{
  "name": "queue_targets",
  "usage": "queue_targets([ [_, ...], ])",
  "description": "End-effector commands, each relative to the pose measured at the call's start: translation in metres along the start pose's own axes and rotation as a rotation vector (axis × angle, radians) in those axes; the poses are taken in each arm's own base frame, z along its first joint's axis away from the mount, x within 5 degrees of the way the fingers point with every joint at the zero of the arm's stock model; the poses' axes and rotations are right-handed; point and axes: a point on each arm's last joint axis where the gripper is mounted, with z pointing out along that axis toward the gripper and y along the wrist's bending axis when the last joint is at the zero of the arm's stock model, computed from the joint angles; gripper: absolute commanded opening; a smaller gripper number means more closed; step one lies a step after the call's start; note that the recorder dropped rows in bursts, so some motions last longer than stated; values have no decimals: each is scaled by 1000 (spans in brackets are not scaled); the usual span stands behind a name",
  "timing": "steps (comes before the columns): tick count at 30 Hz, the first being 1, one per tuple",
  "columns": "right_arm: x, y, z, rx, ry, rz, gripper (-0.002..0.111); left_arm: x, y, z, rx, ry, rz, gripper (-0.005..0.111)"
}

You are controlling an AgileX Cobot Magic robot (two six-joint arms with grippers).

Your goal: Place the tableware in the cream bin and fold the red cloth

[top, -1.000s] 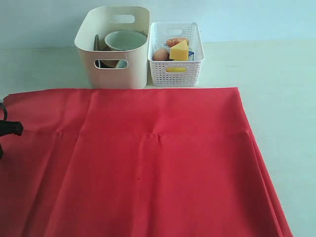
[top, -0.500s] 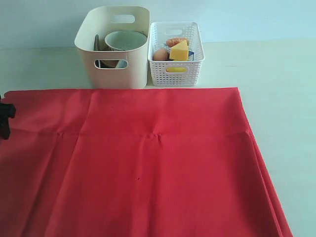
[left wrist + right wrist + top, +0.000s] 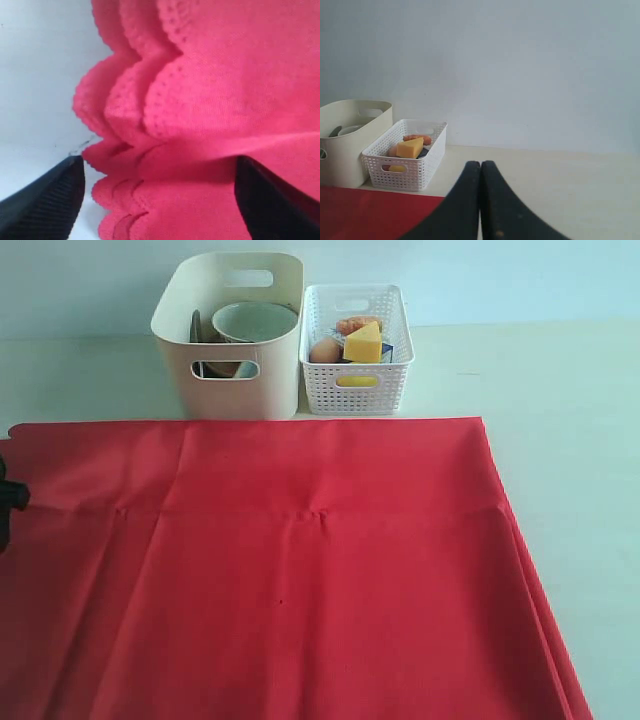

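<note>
The red cloth (image 3: 300,560) lies spread flat over most of the table, with shallow creases. Its scalloped edge (image 3: 125,130) fills the left wrist view, bunched in layers. My left gripper (image 3: 157,200) is open and its two black fingers (image 3: 45,205) stand wide apart on either side of that edge. In the exterior view the left gripper (image 3: 8,502) only peeks in at the far left border. The cream bin (image 3: 230,390) stands behind the cloth and holds the pale bowl (image 3: 255,320) and the brown plate (image 3: 197,328). My right gripper (image 3: 480,200) is shut on nothing, above the table.
A white lattice basket (image 3: 357,390) with a cheese wedge (image 3: 363,343), an egg and a sausage stands right beside the cream bin. Both containers also show in the right wrist view, the cream bin (image 3: 350,145) and the basket (image 3: 405,162). Bare pale table (image 3: 560,440) lies right of the cloth.
The left gripper has shifted at the cloth's left edge and now shows less in the exterior view. The cloth and both containers have not moved.
</note>
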Motion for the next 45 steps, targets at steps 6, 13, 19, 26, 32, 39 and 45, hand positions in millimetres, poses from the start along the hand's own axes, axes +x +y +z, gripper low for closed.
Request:
queue_targets([
  [6,-2,0,0,5,-9,0,0,-2,12,9,-17,6,-28,78],
  [13,-2,0,0,5,-9,0,0,-3,1,16,127,64,-2,78],
  [19,-2,0,0,5,-9,0,0,-2,-5,20,188,124,37,78],
  [26,-2,0,0,5,-9,0,0,4,-20,25,365,199,98,78],
  [32,-2,0,0,5,-9,0,0,5,-25,21,511,205,84,78],
  [39,-2,0,0,5,-9,0,0,7,-43,7,766,200,153,42],
  [45,-2,0,0,5,-9,0,0,4,-48,-5,870,189,164,0],
])
